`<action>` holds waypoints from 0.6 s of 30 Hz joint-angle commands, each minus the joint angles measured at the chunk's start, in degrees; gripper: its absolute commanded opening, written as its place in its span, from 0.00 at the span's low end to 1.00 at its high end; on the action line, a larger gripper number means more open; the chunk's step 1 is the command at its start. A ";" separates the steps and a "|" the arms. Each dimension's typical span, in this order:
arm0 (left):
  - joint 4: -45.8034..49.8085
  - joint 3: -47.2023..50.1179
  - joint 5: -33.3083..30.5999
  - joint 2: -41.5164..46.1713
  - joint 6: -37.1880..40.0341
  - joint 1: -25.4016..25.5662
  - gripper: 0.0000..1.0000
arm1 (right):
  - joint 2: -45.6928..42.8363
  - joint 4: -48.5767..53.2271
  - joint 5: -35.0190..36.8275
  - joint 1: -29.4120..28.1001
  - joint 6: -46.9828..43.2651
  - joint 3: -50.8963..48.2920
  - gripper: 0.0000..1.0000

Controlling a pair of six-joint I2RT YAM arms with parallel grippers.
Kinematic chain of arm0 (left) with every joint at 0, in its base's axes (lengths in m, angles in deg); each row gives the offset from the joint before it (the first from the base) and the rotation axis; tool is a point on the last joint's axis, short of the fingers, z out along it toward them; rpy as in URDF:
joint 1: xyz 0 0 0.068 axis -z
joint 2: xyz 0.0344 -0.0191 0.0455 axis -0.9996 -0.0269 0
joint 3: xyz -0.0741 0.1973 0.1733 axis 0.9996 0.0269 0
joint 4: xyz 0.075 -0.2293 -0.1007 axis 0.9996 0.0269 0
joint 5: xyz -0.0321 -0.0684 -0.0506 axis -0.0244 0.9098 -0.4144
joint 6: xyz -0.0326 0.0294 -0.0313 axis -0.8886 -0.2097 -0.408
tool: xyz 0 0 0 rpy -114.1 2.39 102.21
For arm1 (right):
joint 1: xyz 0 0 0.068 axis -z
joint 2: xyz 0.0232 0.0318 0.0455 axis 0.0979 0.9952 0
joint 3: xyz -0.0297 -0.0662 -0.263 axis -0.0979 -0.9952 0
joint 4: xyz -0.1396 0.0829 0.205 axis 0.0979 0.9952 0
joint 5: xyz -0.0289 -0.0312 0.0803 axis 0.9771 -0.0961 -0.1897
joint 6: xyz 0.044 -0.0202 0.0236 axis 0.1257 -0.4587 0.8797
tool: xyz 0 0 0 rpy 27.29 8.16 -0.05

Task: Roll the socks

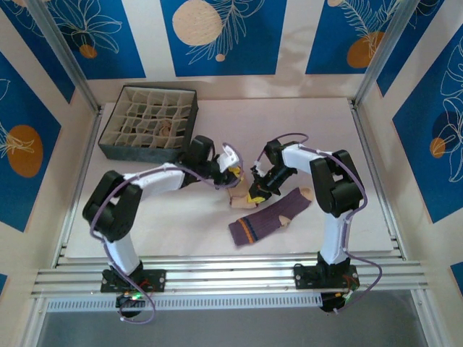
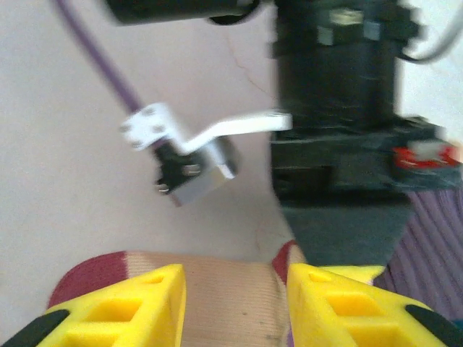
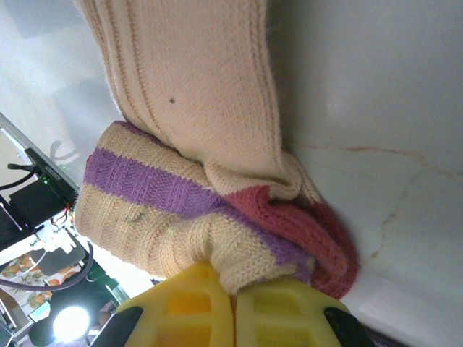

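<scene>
Socks lie near the middle of the table [image 1: 325, 130], in front of the arms. The cream sock [image 3: 195, 94], with purple stripes and a red toe, sits bunched between the two tools. The purple sock [image 1: 271, 215] lies flat just to its right.

The right gripper [image 3: 233, 285] has its jaws closed together on a fold of the cream sock next to the red heel, pinching a small wad of knit. The left gripper [image 2: 231, 283] stands partly open above the same sock. Cream fabric runs across the gap between its fingers and the red toe shows beyond one of them. Whether those fingers press on the cloth cannot be told.

The sock looks light, soft and limp, so it will likely sag, stretch and unroll as soon as it is let go. It is not fragile and not slippery, since the ribbed knit gives the pads some bite. A good hold is probably on the doubled-up fold near the heel, taking several layers at once, not one loose edge.

The divided box [image 1: 137, 152] stands well apart at the far left.
</scene>
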 commanded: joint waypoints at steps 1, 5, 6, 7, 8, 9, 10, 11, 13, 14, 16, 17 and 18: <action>-5.15 7.48 -10.50 2.37 13.42 5.77 0.40 | 3.12 4.39 5.34 0.19 -0.32 0.19 0.00; -15.23 14.90 -18.40 4.39 18.98 11.11 0.40 | 4.29 5.82 5.64 0.25 -0.64 1.60 0.00; -17.03 16.09 -20.32 4.46 20.05 12.37 0.40 | 4.62 6.19 5.85 0.22 -0.68 1.85 0.00; -18.27 16.77 -22.32 4.31 21.09 13.35 0.40 | 4.80 6.44 5.97 0.25 -0.77 2.16 0.00; -19.06 17.22 -24.03 4.07 22.06 14.27 0.40 | 5.06 6.60 5.99 0.20 -0.83 2.39 0.00; -19.86 17.53 -25.89 3.71 23.20 15.08 0.41 | 5.29 6.86 6.00 0.24 -0.85 2.60 0.00; -20.76 17.77 -27.52 3.30 24.23 15.96 0.41 | 5.48 7.04 6.02 0.26 -0.92 2.78 0.00; -21.48 18.03 -28.59 2.85 24.98 16.41 0.41 | 5.66 7.17 6.02 0.19 -1.02 2.95 0.00; -22.72 18.09 -30.49 1.66 26.29 17.13 0.43 | 6.03 7.43 5.87 0.21 -1.11 3.18 0.00; -22.99 18.05 -31.17 1.21 26.62 17.34 0.43 | 6.20 7.52 5.72 0.21 -1.11 3.33 0.00; -23.42 17.83 -32.12 -0.10 27.49 17.52 0.44 | 6.47 7.78 5.38 0.20 -1.32 3.52 0.00; -23.40 17.74 -32.48 -0.48 27.72 17.62 0.44 | 6.56 7.92 5.33 0.27 -1.41 3.51 0.00; -23.62 17.65 -32.86 -1.01 27.89 17.68 0.44 | 6.66 8.05 5.37 0.19 -1.51 3.57 0.00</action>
